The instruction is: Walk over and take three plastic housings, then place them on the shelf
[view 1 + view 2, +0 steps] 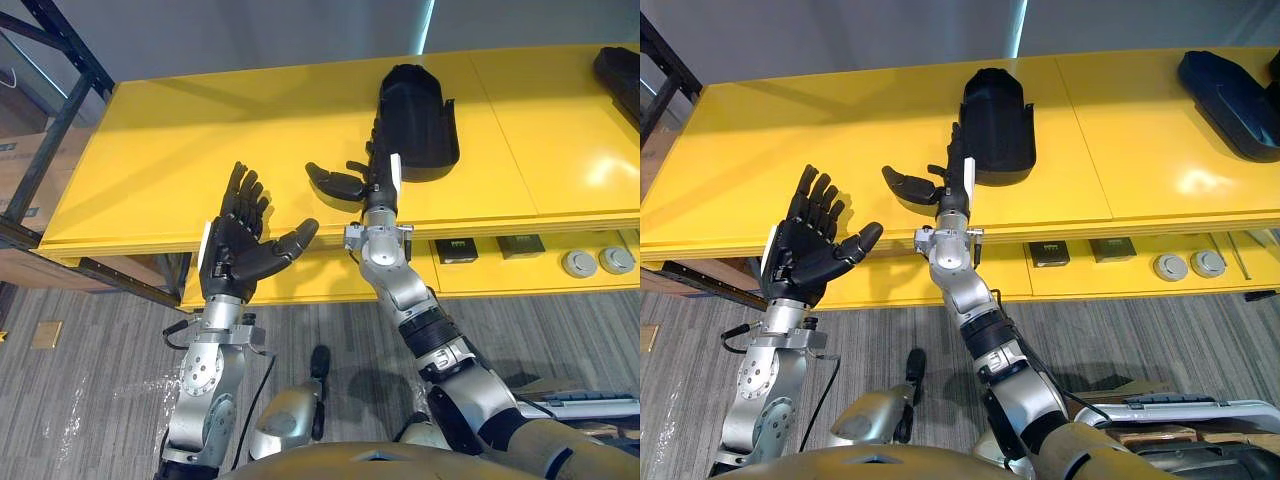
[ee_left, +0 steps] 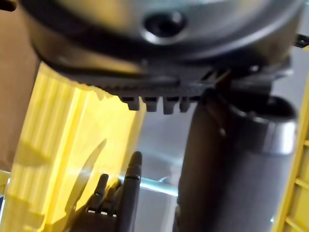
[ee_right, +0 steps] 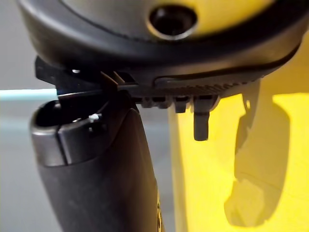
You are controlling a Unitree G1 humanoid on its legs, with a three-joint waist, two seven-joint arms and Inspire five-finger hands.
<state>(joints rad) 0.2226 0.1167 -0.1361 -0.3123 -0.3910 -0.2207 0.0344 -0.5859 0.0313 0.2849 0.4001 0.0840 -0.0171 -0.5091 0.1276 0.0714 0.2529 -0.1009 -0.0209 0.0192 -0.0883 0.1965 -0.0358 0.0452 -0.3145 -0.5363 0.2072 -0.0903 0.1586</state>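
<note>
A grey wood-patterned floor (image 1: 100, 370) lies nearest. Above it, at 9 o'clock in the head views, the left hand (image 1: 235, 250) is raised in front of the near edge of the shelf, palm turned up, fingers straight and fanned, thumb out towards 3 o'clock, holding nothing.

Past it, a lower yellow tier carries two small dark square blocks (image 1: 458, 250) and two grey round discs (image 1: 578, 263) towards 4 o'clock.

The broad glossy yellow shelf (image 1: 180, 150) spans the scene. Over its near middle the right hand (image 1: 381, 185) reaches in, unclenched: thumb spread wide towards 9 o'clock, fingers straight towards 12 o'clock. They end at the near left corner of a long black plastic housing (image 1: 415, 110), which lies flat on the shelf just past centre; contact cannot be told.

A second black plastic housing (image 1: 1230, 90) lies on the shelf at 2 o'clock, well apart from the first.

A black metal rack frame (image 1: 70, 100) and a brown cardboard box (image 1: 20, 170) stand at 10 o'clock.
</note>
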